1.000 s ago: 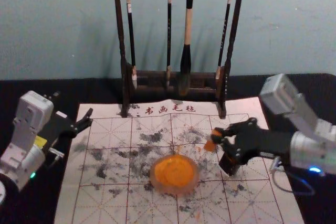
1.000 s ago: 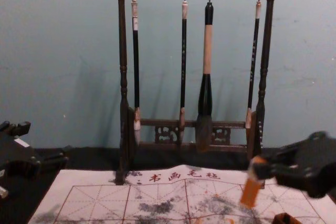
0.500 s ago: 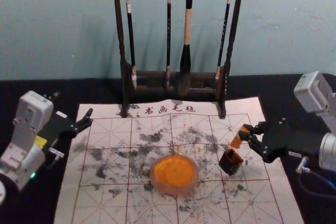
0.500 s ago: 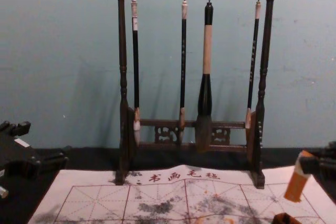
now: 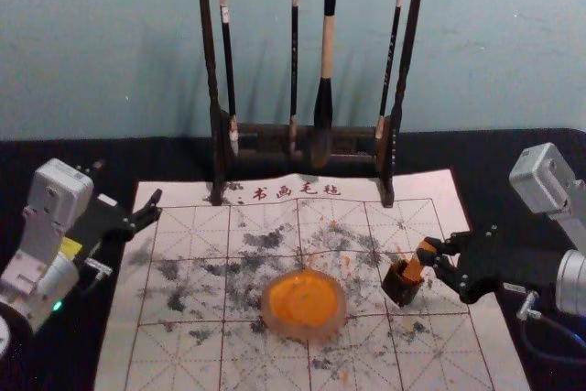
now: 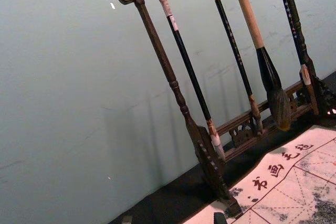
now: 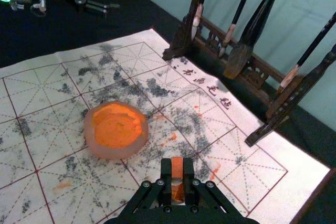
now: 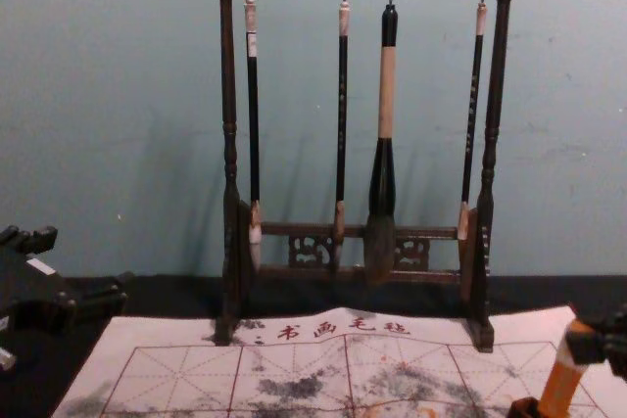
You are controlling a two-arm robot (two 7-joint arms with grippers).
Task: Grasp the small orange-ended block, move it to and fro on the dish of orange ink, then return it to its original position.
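Observation:
My right gripper [image 5: 428, 252] is shut on the orange-ended block [image 5: 415, 267], which leans with its lower end at the mouth of a small dark holder [image 5: 400, 287]. In the right wrist view the right gripper [image 7: 177, 174] pinches the block [image 7: 177, 167] between its fingers. From the chest the block [image 8: 561, 382] slants down to the holder [image 8: 526, 408]. The dish of orange ink [image 5: 305, 305] lies left of the holder on the mat. My left gripper [image 5: 157, 207] stays parked at the left, its fingers apart.
A wooden rack [image 5: 217, 148] with several hanging brushes stands at the mat's back edge. The ink-stained mat [image 5: 183, 354] covers the middle of the dark table, and a wall rises behind.
The right gripper moved to the right from left of the holder and lowered the block to the holder's mouth. The left arm has not moved.

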